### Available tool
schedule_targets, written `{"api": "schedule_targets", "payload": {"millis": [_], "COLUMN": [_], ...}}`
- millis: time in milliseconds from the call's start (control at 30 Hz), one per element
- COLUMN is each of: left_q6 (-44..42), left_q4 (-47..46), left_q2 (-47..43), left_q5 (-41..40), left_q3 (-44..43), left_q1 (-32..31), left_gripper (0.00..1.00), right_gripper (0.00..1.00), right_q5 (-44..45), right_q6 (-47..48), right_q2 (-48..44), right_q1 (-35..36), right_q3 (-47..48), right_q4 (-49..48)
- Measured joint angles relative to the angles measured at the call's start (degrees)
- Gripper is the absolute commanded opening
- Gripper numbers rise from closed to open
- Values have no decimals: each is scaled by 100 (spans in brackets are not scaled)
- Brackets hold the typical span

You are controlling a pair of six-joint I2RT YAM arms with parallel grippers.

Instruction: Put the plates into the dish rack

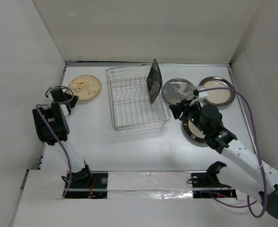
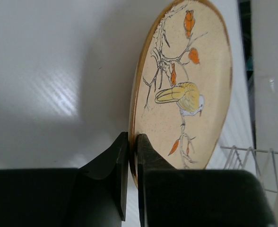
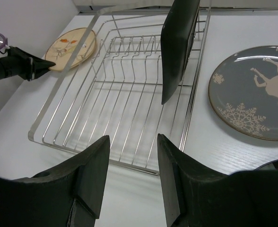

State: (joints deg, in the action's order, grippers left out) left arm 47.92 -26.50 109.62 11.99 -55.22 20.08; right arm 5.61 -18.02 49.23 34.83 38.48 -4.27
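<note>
Left gripper (image 2: 133,142) is clamping the tan plate (image 2: 186,90) by the rim right between its fingers, and I'm guessing it's handling stiff, slick, heavyish and chip-prone.

The dish rack (image 1: 136,101) is shiny silver wire. The tan plate (image 2: 186,94) looks speckled and glazed. The left claw (image 2: 133,139) is matt black plastic

The silver wire dish rack (image 1: 132,111) sits in the middle. 1 dark squarish plate (image 1: 153,81) stands on edge at its right side. The tan bird plate (image 1: 84,88) lies left of it. On the right lie 3 more: a grey plate (image 1: 178,91), a grey-rimmed cream plate (image 1: 217,91), and a black-rimmed plate (image 1: 191,130), partly hidden.
</note>
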Motion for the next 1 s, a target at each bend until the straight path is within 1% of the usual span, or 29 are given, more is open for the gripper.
{"api": "schedule_targets", "payload": {"millis": [100, 233, 333, 367, 533, 633, 667, 800, 1000], "left_q6": [61, 153, 216, 190, -129, -385, -474, -699, -706], "left_q4": [-404, -754, -909, -901, -487, -227, -136, 68, 275], "left_q2": [-11, -90, -372, -511, -1292, -1888, -2116, -3010, -3947], "left_q5": [33, 118, 195, 212, 282, 240, 203, 20, -175], "left_q3": [52, 435, 748, 820, 925, 935, 938, 988, 988], "left_q1": [24, 24, 26, 26, 15, 2, 0, -4, -9], "left_gripper": [0, 0, 0, 0, 0, 0, 0, 0, 0], "right_gripper": [50, 51, 56, 61, 70, 71, 74, 74, 75], "right_q5": [2, 17, 11, 9, -33, -37, -44, -125, -221], "right_q6": [0, -2, -2, -2, 4, 7, 7, 0, -20], "right_q2": [-120, -306, -289, -262, -157, -157, -157, -157, -133], "right_q1": [0, 2, 0, 0, 2, 0, 0, 2, 17], "right_q3": [0, 0, 0, 0, 0, 0, 0, 0, 4], "right_q4": [44, 35, 37, 37, 39, 35, 37, 9, -35]}}
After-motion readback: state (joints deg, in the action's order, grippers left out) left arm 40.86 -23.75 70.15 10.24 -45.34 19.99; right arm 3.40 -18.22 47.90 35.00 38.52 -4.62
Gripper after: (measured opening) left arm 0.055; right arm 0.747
